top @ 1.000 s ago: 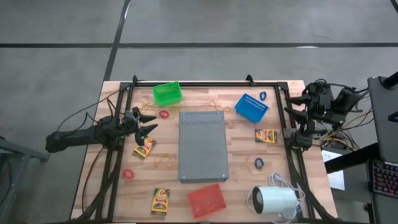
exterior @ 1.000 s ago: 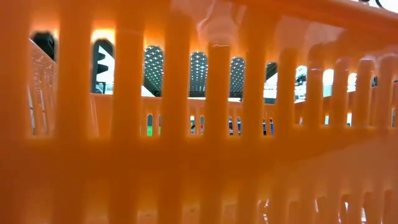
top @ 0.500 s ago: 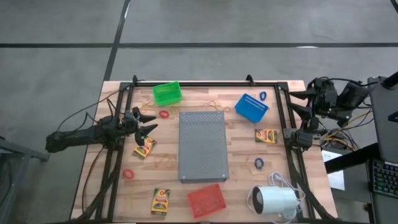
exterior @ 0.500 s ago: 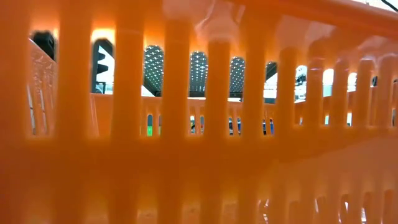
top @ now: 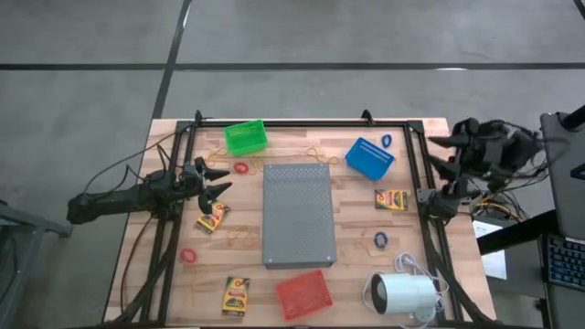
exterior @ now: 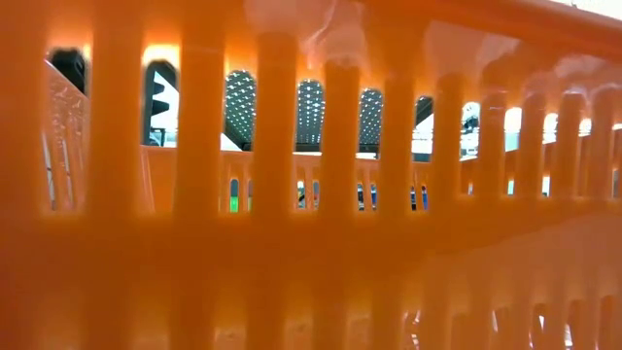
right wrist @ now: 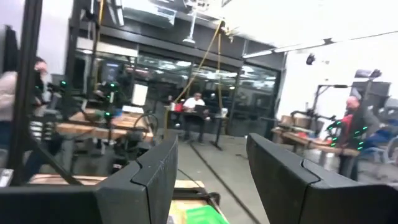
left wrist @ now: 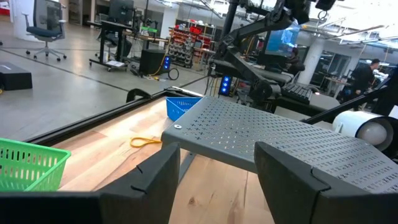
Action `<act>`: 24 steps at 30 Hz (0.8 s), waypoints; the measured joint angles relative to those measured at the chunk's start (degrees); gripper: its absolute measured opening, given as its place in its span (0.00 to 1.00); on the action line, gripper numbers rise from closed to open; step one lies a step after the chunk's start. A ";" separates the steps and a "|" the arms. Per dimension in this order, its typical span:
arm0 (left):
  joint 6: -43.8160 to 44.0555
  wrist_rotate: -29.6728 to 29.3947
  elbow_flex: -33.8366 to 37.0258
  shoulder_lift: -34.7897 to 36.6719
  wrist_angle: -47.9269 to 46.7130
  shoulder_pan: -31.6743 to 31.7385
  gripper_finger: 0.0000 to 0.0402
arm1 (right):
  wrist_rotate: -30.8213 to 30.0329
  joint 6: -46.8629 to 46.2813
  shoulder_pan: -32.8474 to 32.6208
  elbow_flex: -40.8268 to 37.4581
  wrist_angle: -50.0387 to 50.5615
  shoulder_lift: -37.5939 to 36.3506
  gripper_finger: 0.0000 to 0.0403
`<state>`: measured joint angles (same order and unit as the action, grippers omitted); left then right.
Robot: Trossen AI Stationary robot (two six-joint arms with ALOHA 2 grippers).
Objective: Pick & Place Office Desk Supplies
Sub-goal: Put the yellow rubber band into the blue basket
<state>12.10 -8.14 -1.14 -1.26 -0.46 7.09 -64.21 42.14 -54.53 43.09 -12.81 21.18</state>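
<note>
Three yellow crayon boxes lie flat on the table (top: 212, 217), (top: 236, 295), (top: 391, 198). Red rings (top: 242, 168), (top: 188, 256), blue rings (top: 387, 141), (top: 380, 239) and tan rubber bands (top: 315, 155), (top: 245, 236) lie scattered around them. My left gripper (top: 215, 183) (left wrist: 217, 180) is open and level at the table's left side, well above it near the nearest crayon box and touching nothing. My right gripper (top: 443, 151) (right wrist: 211, 180) is open, raised above the table's right edge, with nothing between its fingers.
A grey perforated slab (top: 299, 215) fills the table's middle. A green basket (top: 245, 137) stands at the far left, a blue basket (top: 369, 157) at the far right and a red basket (top: 303, 294) near the front, where it blocks the low view. A white cylinder (top: 402, 294) lies at the front right.
My right gripper has risen a little over the table's right edge, swung and rolled about its own line, staying open. Nothing on the table has moved.
</note>
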 joint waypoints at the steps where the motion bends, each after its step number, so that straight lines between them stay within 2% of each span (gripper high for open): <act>1: -0.01 0.01 0.01 -0.02 0.00 0.00 0.53 | 0.92 -0.90 1.82 -0.43 0.11 1.03 0.46; 6: -0.01 0.00 0.00 0.00 -0.01 0.00 0.53 | 1.22 -3.61 12.73 -1.22 -0.01 6.62 0.46; 10: -0.02 0.00 0.00 0.00 -0.01 0.00 0.53 | 0.69 -8.41 24.32 -0.81 0.06 10.43 0.46; 16: 0.00 0.01 0.01 -0.02 -0.01 0.00 0.53 | 0.12 -8.99 41.52 1.38 0.14 15.77 0.46; 21: -0.02 0.00 0.01 -0.01 -0.01 0.00 0.53 | 0.36 -9.01 52.17 3.37 1.61 21.80 0.46; 24: -0.02 0.02 -0.01 -0.02 -0.01 0.00 0.53 | 0.49 -11.20 56.79 4.69 7.44 26.06 0.46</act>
<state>12.08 -8.12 -1.15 -1.28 -0.47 7.09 -63.72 30.93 2.26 47.78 -5.37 47.24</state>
